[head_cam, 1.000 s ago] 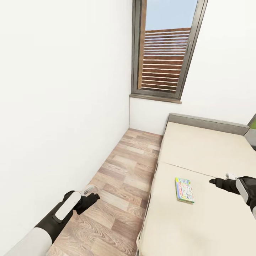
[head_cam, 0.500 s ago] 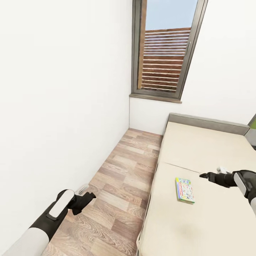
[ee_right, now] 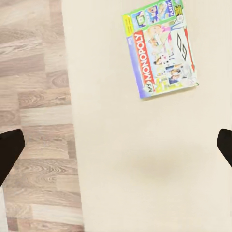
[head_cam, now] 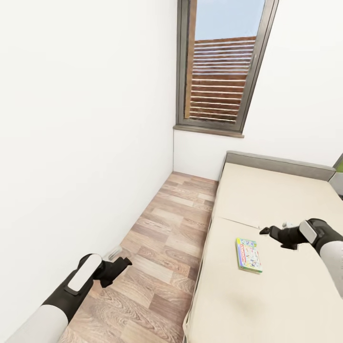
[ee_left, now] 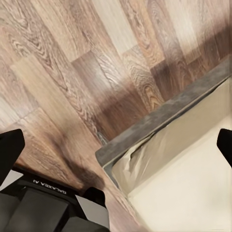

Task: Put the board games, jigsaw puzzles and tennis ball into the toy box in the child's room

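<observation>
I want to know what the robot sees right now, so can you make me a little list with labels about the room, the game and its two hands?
Place: a room with a window, wooden floor and white walls
Bed: cream mattress on a grey frame
Board game: colourful box lying flat on the bed, cover up, reading "My Monopoly" in the right wrist view
Right gripper: above the bed, on the near side of the game, not touching it; fingers spread wide, empty
Left gripper: low over the floor beside the bed; fingers spread wide, empty
</observation>
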You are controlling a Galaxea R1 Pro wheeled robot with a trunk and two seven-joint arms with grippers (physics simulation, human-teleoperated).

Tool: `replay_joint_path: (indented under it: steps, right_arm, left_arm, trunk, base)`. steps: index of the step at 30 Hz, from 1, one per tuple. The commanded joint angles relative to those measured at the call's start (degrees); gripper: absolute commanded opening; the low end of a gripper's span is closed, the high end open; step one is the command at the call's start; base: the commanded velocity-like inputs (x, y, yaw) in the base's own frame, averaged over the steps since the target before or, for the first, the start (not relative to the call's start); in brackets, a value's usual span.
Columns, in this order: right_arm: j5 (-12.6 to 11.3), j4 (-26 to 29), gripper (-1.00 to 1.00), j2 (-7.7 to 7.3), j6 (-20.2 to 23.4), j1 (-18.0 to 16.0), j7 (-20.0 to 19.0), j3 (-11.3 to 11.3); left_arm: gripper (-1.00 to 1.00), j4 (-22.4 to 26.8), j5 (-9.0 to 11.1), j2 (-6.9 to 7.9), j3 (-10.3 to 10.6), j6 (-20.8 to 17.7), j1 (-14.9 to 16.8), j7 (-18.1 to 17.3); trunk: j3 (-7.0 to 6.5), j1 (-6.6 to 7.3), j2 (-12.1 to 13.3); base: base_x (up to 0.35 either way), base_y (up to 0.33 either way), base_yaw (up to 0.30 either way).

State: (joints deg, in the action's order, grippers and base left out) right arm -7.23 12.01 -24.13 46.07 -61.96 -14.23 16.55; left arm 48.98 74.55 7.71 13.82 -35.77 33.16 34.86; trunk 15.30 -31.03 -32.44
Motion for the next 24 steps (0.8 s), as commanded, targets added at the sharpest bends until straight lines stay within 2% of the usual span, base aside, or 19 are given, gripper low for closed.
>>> replay_joint_path:
  steps: [1,6,9,10,12,17,21,24]
  right_arm:
    - [-0.8,0.6,1.00,0.21,-0.3,-0.1,0.6,0.3]
    - [-1.6,3.1,1.00,1.26,-4.7,0.0,1.7,1.8]
    - [-1.8,3.6,1.00,1.45,-5.4,0.0,1.8,2.0]
    - [-1.8,3.9,1.00,1.54,-5.7,0.1,1.7,2.1]
    - [-1.9,4.1,1.00,1.59,-5.8,0.2,1.6,2.2]
    - [-2.0,4.0,1.00,1.68,-6.0,0.4,1.5,2.3]
    - [-1.9,3.7,1.00,1.93,-6.0,0.6,1.4,2.3]
    - [-2.0,3.8,1.00,2.96,-6.0,0.7,1.5,2.3]
  left_arm:
    - [1.00,0.2,0.6,0.02,0.4,0.1,0.1,0.4]
    - [1.00,0.5,0.5,0.14,2.3,0.0,0.1,-3.4]
    - [1.00,0.2,0.3,0.40,3.0,0.0,0.1,-7.3]
    - [1.00,0.0,-0.1,0.60,3.4,0.2,0.1,-10.9]
    - [1.00,-0.1,-0.8,0.66,3.5,0.3,0.1,-12.5]
    - [1.00,-0.7,-3.6,0.52,3.7,0.8,0.1,-14.7]
    - [1.00,-0.8,-4.1,0.48,3.7,0.8,0.1,-15.1]
    - [1.00,-0.9,-4.3,0.42,3.6,0.9,0.1,-15.2]
  trunk:
    - [0.28,-0.25,-0.5]
    - [1.18,-1.34,-2.5]
    - [1.72,-2.00,-3.7]
    - [1.90,-2.22,-4.1]
    - [2.26,-2.66,-4.9]
    - [3.16,-3.76,-6.9]
    - [3.87,-4.64,-8.5]
    - [4.41,-5.30,-9.7]
  base:
    - [0.000,0.000,0.000]
    - [0.000,0.000,0.000]
    - [0.000,0.000,0.000]
    - [0.000,0.000,0.000]
    - [0.000,0.000,0.000]
    - [0.000,0.000,0.000]
    - [0.000,0.000,0.000]
    - [0.000,0.000,0.000]
